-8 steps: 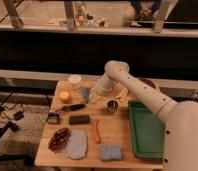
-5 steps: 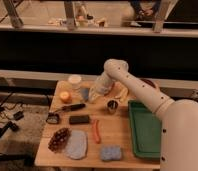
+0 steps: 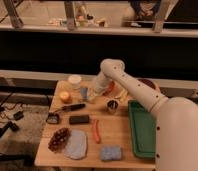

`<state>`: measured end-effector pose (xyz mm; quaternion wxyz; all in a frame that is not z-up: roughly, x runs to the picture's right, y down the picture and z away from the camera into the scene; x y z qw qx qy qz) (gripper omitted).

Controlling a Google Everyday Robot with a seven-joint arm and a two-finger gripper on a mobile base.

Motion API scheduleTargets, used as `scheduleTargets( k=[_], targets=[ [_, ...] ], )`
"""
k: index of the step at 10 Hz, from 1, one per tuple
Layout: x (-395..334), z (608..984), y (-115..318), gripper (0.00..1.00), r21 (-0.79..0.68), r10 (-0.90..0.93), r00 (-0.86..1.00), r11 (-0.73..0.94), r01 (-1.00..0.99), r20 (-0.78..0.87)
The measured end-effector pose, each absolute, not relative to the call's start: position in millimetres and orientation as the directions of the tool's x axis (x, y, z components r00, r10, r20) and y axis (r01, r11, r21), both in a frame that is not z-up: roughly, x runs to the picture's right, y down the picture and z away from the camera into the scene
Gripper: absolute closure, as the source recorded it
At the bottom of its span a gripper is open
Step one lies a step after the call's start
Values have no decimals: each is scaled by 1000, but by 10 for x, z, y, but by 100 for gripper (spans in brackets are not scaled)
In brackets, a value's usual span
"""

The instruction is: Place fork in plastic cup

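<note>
The light-blue plastic cup (image 3: 83, 93) stands upright on the wooden table (image 3: 119, 142), between the orange fruit (image 3: 65, 96) and my arm. My gripper (image 3: 93, 94) hangs low right beside the cup's right side, close to or touching it. I cannot make out a fork in or near the gripper. A dark-handled utensil (image 3: 70, 108) lies on the table in front of the orange; I cannot tell whether it is the fork.
A white round tub (image 3: 74, 80) stands behind the cup. A dark metal cup (image 3: 112, 105) is right of the gripper, a green tray (image 3: 142, 127) at the right edge. Nearer lie a black block (image 3: 79, 119), grapes (image 3: 59, 139), a grey cloth (image 3: 76, 145), a red stick (image 3: 96, 131) and a blue sponge (image 3: 111, 153).
The gripper has shifted slightly left toward the light-blue cup. The objects on the table have not moved.
</note>
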<state>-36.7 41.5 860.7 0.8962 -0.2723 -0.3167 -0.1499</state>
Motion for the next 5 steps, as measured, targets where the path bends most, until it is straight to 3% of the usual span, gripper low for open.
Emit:
scheduleTargets(
  k=[5],
  targets=[
    [-378,8606,415,82,-393,-97,754,806,442,650]
  ],
)
